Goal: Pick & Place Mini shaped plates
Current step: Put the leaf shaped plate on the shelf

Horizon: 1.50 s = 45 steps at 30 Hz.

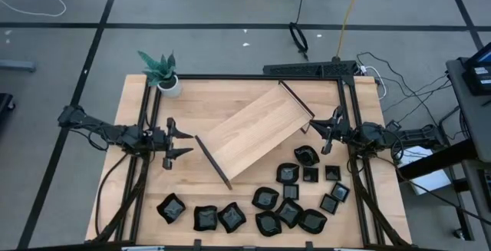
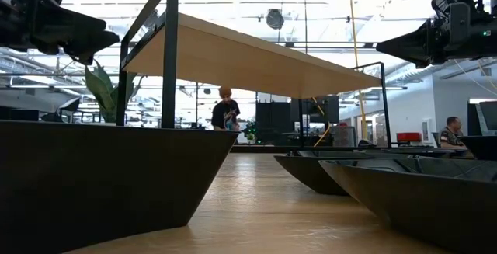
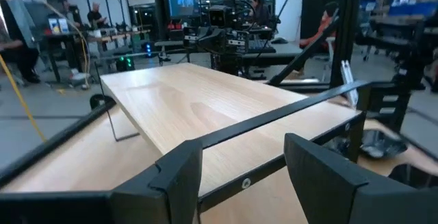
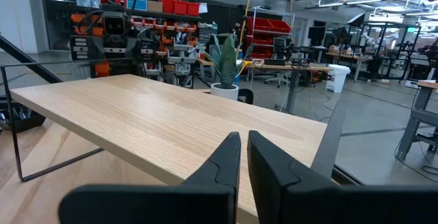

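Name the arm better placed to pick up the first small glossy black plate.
Right. The right gripper, fingers shut, hovers beside the cluster of small glossy black plates. The left gripper, open, faces the pale wooden tray, with only a few plates near it.

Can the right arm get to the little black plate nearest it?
Probably yes. The right gripper hangs shut near the tray's end, and that plate lies just beside it with nothing between them.

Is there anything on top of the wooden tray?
Nothing sits on the wooden tray; its top is bare. The black plates lie on the table beside it. Whatever is underneath is hidden from above.
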### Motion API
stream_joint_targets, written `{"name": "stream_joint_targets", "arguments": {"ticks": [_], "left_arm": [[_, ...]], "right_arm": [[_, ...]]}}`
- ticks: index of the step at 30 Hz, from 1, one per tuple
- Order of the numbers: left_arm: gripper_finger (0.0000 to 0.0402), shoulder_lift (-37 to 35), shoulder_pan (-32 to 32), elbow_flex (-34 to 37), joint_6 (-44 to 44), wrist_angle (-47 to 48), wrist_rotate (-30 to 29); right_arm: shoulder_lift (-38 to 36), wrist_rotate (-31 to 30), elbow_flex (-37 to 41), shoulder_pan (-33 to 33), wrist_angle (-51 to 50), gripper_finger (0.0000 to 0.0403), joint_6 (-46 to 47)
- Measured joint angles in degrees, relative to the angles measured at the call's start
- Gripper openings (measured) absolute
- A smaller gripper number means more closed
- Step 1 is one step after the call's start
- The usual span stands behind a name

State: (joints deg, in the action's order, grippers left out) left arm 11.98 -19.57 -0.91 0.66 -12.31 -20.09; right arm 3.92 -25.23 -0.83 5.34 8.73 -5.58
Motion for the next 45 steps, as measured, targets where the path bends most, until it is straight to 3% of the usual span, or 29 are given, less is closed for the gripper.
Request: {"name": "stream_joint_targets", "arguments": {"ticks": [17, 23, 29, 33, 39, 45], "left_arm": [[0.0209, 0.01, 0.00, 0.00, -1.14, -5.31, -1.97], [0.0209, -0.01, 0.00, 0.00, -6.46, -4.59, -2.51], [0.0209, -0.01, 0.00, 0.00, -4.60, -4.16, -3.18], [0.0209, 0.00, 0.23, 0.00, -5.94, -4.16, -4.02], [0.0209, 0.01, 2.69, 0.00, -7.66, -1.41, -3.97], [0.0209, 0.01, 5.50, 0.00, -10.83, 2.41, -3.98]], "right_arm": [[0.00, 0.02, 0.01, 0.01, 1.79, 0.0020, 15.25], [0.00, -0.02, 0.01, 0.00, 2.67, 0.0020, 15.85], [0.00, 0.50, -0.01, 0.02, 3.69, 0.0027, 18.59], [0.20, 2.89, -0.01, 0.02, 2.60, 0.0067, 18.12], [2.83, 3.04, -2.45, 0.03, 4.06, 0.0167, 16.89], [15.21, 8.80, -13.92, 0.96, -2.76, 0.0225, 18.38]]}}
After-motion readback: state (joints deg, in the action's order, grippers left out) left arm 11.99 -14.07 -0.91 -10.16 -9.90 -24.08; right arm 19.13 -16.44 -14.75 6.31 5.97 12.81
